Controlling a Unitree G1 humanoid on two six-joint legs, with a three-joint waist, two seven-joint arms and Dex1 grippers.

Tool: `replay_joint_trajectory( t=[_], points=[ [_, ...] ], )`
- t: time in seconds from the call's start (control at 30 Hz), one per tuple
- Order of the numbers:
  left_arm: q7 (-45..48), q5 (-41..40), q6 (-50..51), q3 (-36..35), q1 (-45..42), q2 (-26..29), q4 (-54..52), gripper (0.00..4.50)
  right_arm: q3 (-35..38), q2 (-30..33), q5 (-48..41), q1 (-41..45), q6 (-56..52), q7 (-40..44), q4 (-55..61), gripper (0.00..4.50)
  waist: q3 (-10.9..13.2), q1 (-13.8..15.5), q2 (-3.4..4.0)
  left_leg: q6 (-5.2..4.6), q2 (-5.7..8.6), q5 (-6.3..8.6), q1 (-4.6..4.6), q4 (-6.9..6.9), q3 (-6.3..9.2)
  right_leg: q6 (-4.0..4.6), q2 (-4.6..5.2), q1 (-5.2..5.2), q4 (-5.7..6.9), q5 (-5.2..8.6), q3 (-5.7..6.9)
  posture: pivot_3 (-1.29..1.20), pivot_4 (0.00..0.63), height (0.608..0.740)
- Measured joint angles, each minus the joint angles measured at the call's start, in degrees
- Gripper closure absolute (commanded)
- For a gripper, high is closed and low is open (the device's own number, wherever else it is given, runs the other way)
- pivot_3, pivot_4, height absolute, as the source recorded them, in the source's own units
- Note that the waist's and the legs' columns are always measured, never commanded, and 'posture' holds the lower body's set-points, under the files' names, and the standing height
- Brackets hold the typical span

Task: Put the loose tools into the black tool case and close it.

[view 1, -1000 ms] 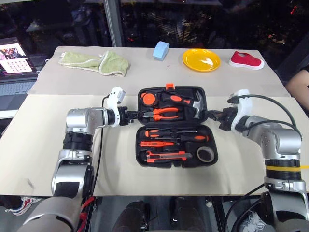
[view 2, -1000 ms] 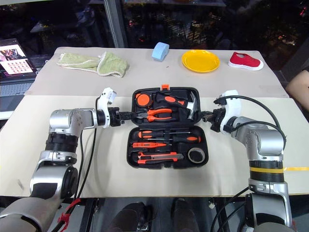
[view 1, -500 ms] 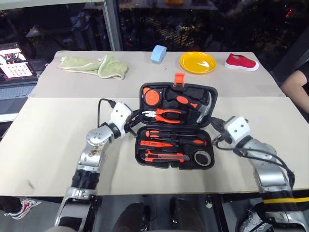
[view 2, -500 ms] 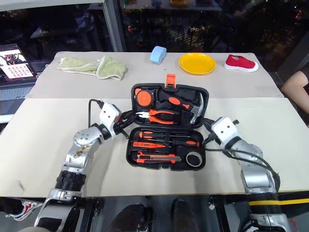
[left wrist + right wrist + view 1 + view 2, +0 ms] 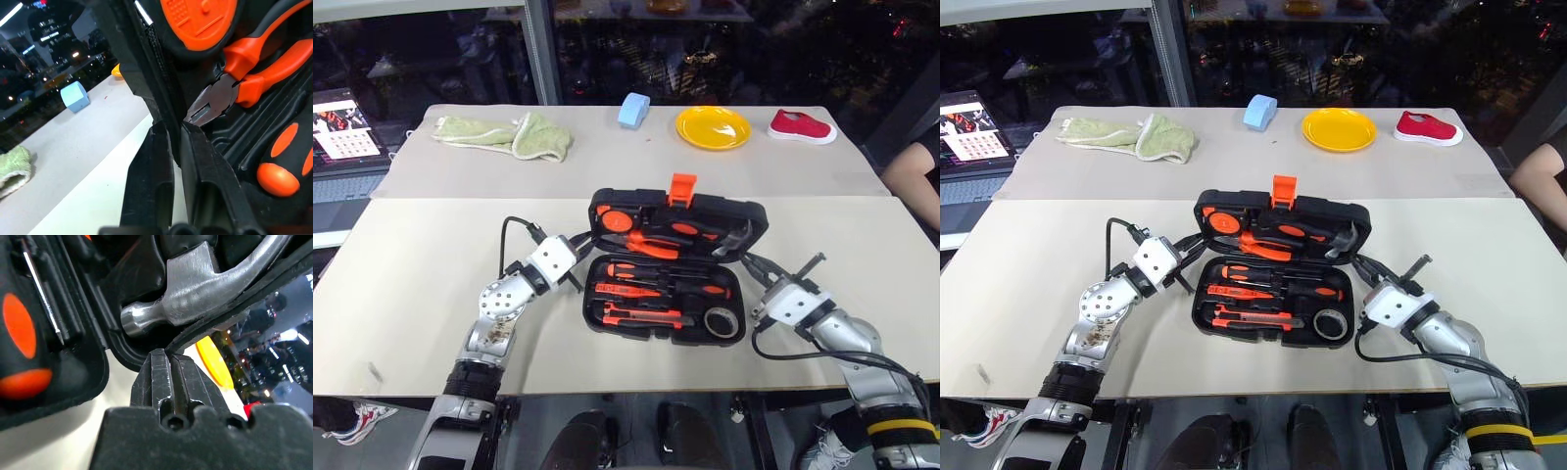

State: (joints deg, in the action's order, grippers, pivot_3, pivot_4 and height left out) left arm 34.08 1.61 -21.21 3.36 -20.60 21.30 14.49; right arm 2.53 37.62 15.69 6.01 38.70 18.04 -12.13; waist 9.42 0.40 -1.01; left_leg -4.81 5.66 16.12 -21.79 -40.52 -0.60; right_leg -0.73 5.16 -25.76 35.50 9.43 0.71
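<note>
The black tool case (image 5: pixel 677 264) lies mid-table, lid half raised, tools seated in its recesses. The left gripper (image 5: pixel 171 147) pinches the lid's left edge; the right gripper (image 5: pixel 168 377) pinches the right edge. Uneven pushing could slip the rim free, or the lid could jam on the hammer (image 5: pixel 195 293).

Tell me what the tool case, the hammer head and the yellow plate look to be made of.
Tool case: moulded black plastic, matt, with shaped recesses and an orange latch. Hammer head: steel by the look, brushed silver with fine streaks and soft glints. Yellow plate: probably plastic, smooth and evenly coloured; glazed ceramic cannot be ruled out.
</note>
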Motion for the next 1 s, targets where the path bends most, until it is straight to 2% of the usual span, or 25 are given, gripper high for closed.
replay_joint_trajectory(
  t=[0.1, 0.17, 0.3, 0.33, 0.37, 0.43, 0.47, 0.53, 0.57, 0.6, 0.63, 0.7, 0.77, 0.87, 1.0],
  points=[
    [-0.6, 0.0, 0.0, 0.0, 1.2, 0.4, -0.6, 4.10, -0.2, 0.1, 1.1, -0.9, 1.1, -0.4, 0.3, 4.50, 0.0, -0.2, 0.00, -0.18, -0.20, 0.12, 0.59, 0.05, 0.00, 0.00, -0.11, 0.64, -0.18, 0.03, 0.01, 0.00, 0.150, 0.732],
    [-0.8, 0.0, 0.0, 0.0, 2.6, 1.0, -2.0, 4.10, -0.2, 0.8, 1.6, -2.4, 2.4, -0.8, 1.3, 4.50, 0.0, -0.3, 0.01, -0.52, -0.24, 0.32, 0.69, 0.19, 0.00, 0.00, -0.13, 0.72, -0.28, 0.04, 0.00, 0.00, 0.150, 0.732],
    [-0.3, -0.3, 0.0, -0.1, 6.8, 2.8, -6.7, 4.10, 0.4, 2.7, 2.2, -7.5, 5.1, -1.5, 4.8, 4.50, -0.1, -0.4, 0.12, -0.20, -0.27, 0.13, 0.74, 0.44, -0.02, 0.07, -0.18, 0.70, -0.37, 0.08, -0.06, 0.00, 0.150, 0.732],
    [-0.1, -0.4, 0.1, -0.1, 7.6, 3.5, -7.7, 3.67, 0.6, 3.1, 2.1, -8.9, 5.2, -1.5, 5.9, 4.50, -0.2, -0.5, 0.14, -0.19, -0.28, 0.13, 0.79, 0.54, -0.04, 0.08, -0.19, 0.69, -0.43, 0.09, -0.07, 0.00, 0.150, 0.732],
    [0.1, -0.6, 0.3, -0.1, 8.5, 4.1, -8.5, 3.56, 0.7, 3.5, 1.8, -10.4, 5.2, -1.4, 7.0, 4.50, -0.3, -0.5, 0.20, -0.19, -0.28, 0.13, 0.80, 0.61, -0.06, 0.10, -0.19, 0.69, -0.45, 0.10, -0.07, 0.00, 0.150, 0.732],
    [0.4, -1.0, 0.5, -0.9, 11.3, 5.6, -9.4, 3.03, 1.2, 4.5, 0.2, -13.6, 5.1, -0.6, 9.7, 3.78, -0.3, -0.5, 0.28, -0.21, -0.29, 0.14, 0.80, 0.74, -0.07, 0.14, -0.19, 0.63, -0.48, 0.18, -0.08, 0.00, 0.150, 0.732],
    [0.8, -1.4, 0.5, -1.6, 13.4, 7.1, -9.8, 2.66, 1.7, 5.9, -2.5, -17.1, 4.4, 1.2, 12.3, 3.64, -0.3, -0.3, 0.31, -0.24, -0.31, 0.17, 0.76, 0.76, -0.06, 0.16, -0.21, 0.57, -0.47, 0.28, -0.07, 0.00, 0.150, 0.732],
    [1.5, -1.9, 0.5, -4.8, 17.6, 11.3, -9.6, 1.94, 2.8, 9.9, -7.8, -25.9, 2.2, 6.1, 16.4, 2.93, -0.3, 0.1, 0.25, -0.34, -0.45, 0.22, 0.74, 0.80, 0.02, 0.23, -0.32, 0.56, -0.53, 0.37, 0.00, 0.00, 0.150, 0.732],
    [1.7, -2.1, 0.5, -6.0, 17.8, 12.7, -8.7, 1.72, 3.2, 11.7, -12.0, -29.6, -1.0, 9.2, 18.6, 2.72, -0.3, 0.5, 0.26, -0.32, -0.44, 0.24, 0.66, 0.74, 0.05, 0.23, -0.30, 0.55, -0.54, 0.38, 0.04, 0.00, 0.150, 0.732],
    [2.1, -2.7, 0.2, -7.3, 17.6, 14.3, -7.2, 1.24, 4.3, 14.1, -18.7, -34.4, -6.1, 13.3, 21.6, 2.27, -0.3, 0.8, 0.30, -0.26, -0.43, 0.32, 0.65, 0.70, 0.04, 0.21, -0.25, 0.59, -0.59, 0.39, 0.06, 0.00, 0.150, 0.732],
    [2.8, -3.4, 0.0, -9.2, 17.1, 16.8, -4.6, 0.85, 7.0, 17.1, -27.1, -39.4, -13.0, 18.1, 25.3, 1.84, -0.3, 0.9, 0.34, -0.67, -0.45, 0.61, 0.73, 0.67, 0.05, 0.17, -0.18, 0.71, -0.64, 0.40, 0.08, 0.00, 0.150, 0.732],
    [3.4, -4.2, 0.0, -11.5, 15.8, 19.1, -1.1, 0.19, 11.0, 19.5, -35.3, -44.0, -19.8, 23.1, 28.2, 1.54, -0.3, 1.0, 0.13, -0.67, -0.50, 0.63, 0.89, 0.64, 0.06, -0.09, -0.18, 0.80, -0.74, 0.55, 0.13, 0.00, 0.150, 0.732],
    [5.2, -4.8, 0.4, -11.3, 12.9, 19.5, 2.1, 0.08, 13.3, 21.1, -42.4, -48.2, -26.7, 28.3, 31.8, 1.54, -0.3, 1.0, 0.07, -0.70, -0.50, 0.64, 1.16, 0.64, 0.05, -0.47, -0.12, 1.30, -0.81, 0.77, 0.12, 0.00, 0.150, 0.732],
    [8.1, -5.2, 4.5, -8.7, 5.3, 18.7, 7.2, 0.00, 14.2, 21.7, -50.3, -51.4, -35.4, 34.7, 36.3, 2.43, -0.2, 1.8, -0.05, -0.71, -0.51, 0.66, 1.49, 0.64, 0.04, -0.64, -0.02, 1.61, -0.79, 0.87, 0.18, 0.00, 0.150, 0.732],
    [14.0, -5.7, 12.1, -3.9, -7.0, 15.6, 12.3, 0.00, 13.7, 21.6, -53.1, -52.1, -43.4, 36.9, 43.6, 3.58, -0.1, 2.3, -0.18, -0.79, -0.47, 0.71, 1.38, 0.60, 0.03, -0.67, 0.00, 1.47, -0.80, 0.85, 0.26, 0.00, 0.150, 0.732]
  ],
)
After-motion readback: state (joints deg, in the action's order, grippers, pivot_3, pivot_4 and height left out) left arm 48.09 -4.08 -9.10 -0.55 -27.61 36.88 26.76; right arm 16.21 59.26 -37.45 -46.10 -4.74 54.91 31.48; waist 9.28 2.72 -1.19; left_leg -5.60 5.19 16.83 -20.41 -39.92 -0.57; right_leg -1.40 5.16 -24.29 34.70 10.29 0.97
